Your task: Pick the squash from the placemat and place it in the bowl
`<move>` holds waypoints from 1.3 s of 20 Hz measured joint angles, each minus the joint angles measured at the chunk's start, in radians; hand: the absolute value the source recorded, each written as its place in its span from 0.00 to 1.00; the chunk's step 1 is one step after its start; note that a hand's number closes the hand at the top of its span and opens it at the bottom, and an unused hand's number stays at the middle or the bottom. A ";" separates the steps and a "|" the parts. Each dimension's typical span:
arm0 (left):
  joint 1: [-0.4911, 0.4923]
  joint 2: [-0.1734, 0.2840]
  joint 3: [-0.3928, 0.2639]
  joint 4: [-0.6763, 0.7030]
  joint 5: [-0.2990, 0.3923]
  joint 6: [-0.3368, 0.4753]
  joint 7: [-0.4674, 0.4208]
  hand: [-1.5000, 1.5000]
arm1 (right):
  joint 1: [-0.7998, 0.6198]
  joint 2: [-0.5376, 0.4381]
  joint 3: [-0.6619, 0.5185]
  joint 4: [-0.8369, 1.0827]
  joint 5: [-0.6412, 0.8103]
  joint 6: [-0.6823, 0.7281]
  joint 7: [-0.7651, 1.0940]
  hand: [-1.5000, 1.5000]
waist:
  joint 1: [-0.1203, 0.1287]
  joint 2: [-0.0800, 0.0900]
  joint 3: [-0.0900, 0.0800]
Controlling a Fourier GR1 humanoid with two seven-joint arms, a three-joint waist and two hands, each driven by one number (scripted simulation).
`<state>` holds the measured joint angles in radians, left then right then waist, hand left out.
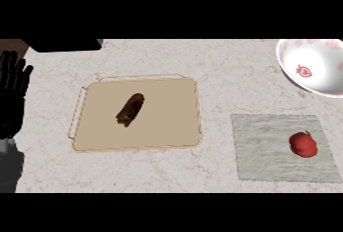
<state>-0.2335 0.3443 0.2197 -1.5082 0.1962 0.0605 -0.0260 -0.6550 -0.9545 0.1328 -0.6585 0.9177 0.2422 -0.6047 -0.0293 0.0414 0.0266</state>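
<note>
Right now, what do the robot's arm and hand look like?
Only the left hand shows, at the view's left edge. It is glossy black all over, with long slim fingers. Below it is a grey forearm. No cables or markings show.

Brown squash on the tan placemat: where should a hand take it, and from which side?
Grip the squash around its middle, coming from above, fingers across its narrow width. It lies flat and elongated, tilted diagonally on the placemat, both long sides unobstructed. The left hand rests open at the left edge, probably nearer.
</note>
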 measured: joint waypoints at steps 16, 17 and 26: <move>-0.014 -0.012 -0.024 -0.011 0.005 -0.020 -0.006 0.50 | -0.077 -0.201 -0.301 0.230 -0.285 -0.040 -0.360 1.00 | 0.058 0.000 -0.005; -0.015 -0.012 -0.026 -0.011 0.004 -0.020 -0.005 0.50 | -0.084 -0.206 -0.312 0.239 -0.303 -0.031 -0.366 1.00 | 0.061 0.000 -0.005; -0.033 -0.015 -0.044 -0.003 -0.003 -0.028 0.000 0.50 | -0.134 -0.229 -0.322 0.273 -0.403 0.077 -0.352 1.00 | 0.089 -0.005 -0.013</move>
<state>-0.2665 0.3295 0.1758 -1.5108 0.1933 0.0328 -0.0261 -0.7893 -1.1835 -0.1890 -0.3858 0.5151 0.3190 -0.9562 0.0598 0.0364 0.0140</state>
